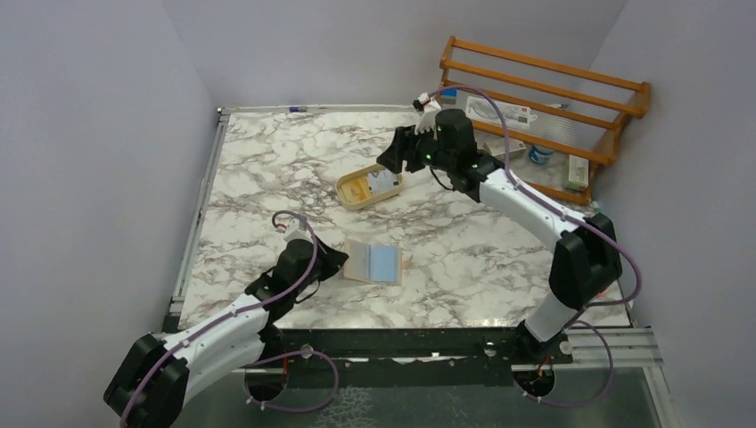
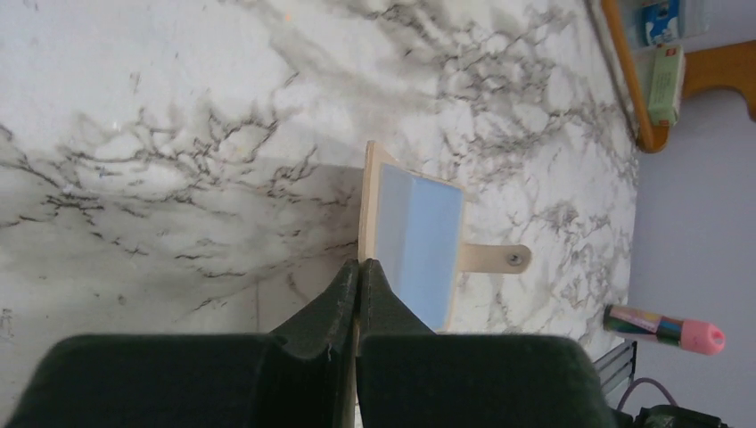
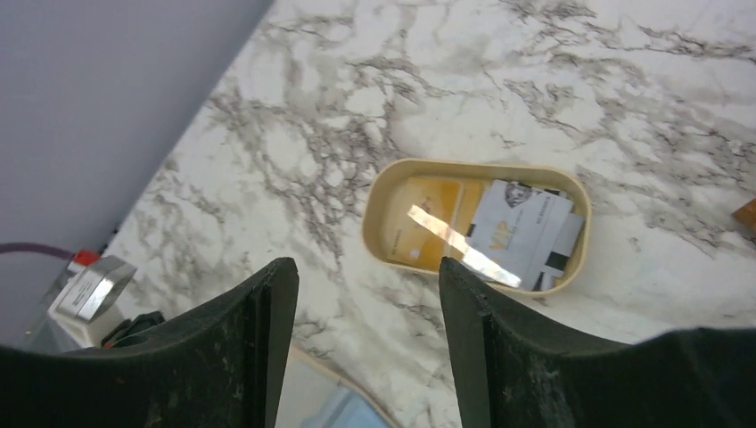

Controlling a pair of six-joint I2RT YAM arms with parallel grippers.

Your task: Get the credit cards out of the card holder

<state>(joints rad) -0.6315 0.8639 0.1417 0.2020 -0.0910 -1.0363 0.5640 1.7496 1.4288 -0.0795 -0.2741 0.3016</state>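
The tan card holder (image 1: 359,261) lies open on the marble table, its tab (image 2: 495,259) pointing away from my left arm. A light blue inner sleeve (image 1: 384,262) lies on its right half and shows in the left wrist view (image 2: 419,241). My left gripper (image 2: 358,267) is shut on the holder's near edge (image 2: 368,192). My right gripper (image 3: 367,285) is open and empty, hovering above the table near the oval beige tray (image 3: 383,214). The tray holds a yellow card (image 3: 428,223) and a white card (image 3: 521,232). The holder's corner (image 3: 308,388) shows below the right fingers.
A wooden rack (image 1: 544,89) with small items stands at the back right. A pink-capped marker (image 2: 664,327) lies by the table's right edge. Grey walls close in the left and back sides. The tray (image 1: 343,192) sits behind the holder.
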